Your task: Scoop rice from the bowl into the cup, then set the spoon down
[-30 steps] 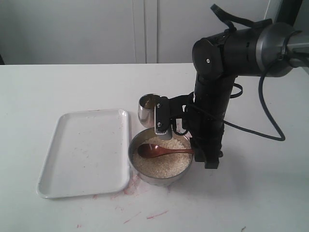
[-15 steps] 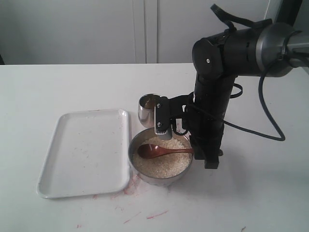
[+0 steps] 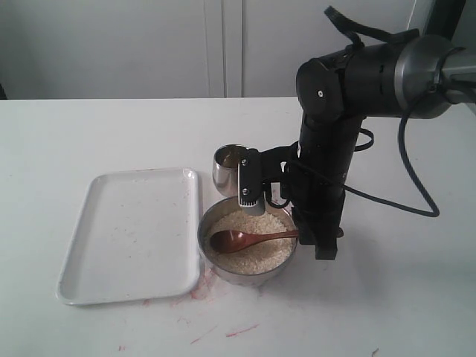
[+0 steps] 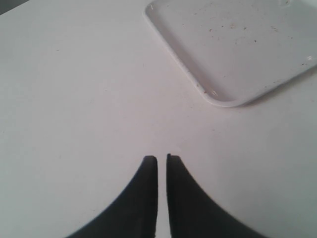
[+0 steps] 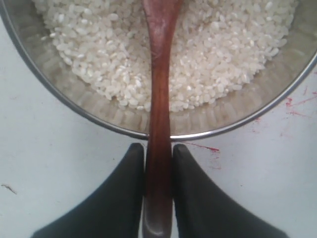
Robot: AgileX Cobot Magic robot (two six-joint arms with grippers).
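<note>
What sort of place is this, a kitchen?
Probably a robot test lab, not a kitchen: a black robot arm works at a plain white table holding a bowl of rice, a cup and a tray.

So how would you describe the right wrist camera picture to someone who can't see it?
The black right gripper pinches the slender handle of a dark reddish-brown wooden spoon, which crosses the rim of a round brushed-steel bowl and reaches in over off-white uncooked rice grains. The bowl sits on a white table marked with faint red smears.
</note>
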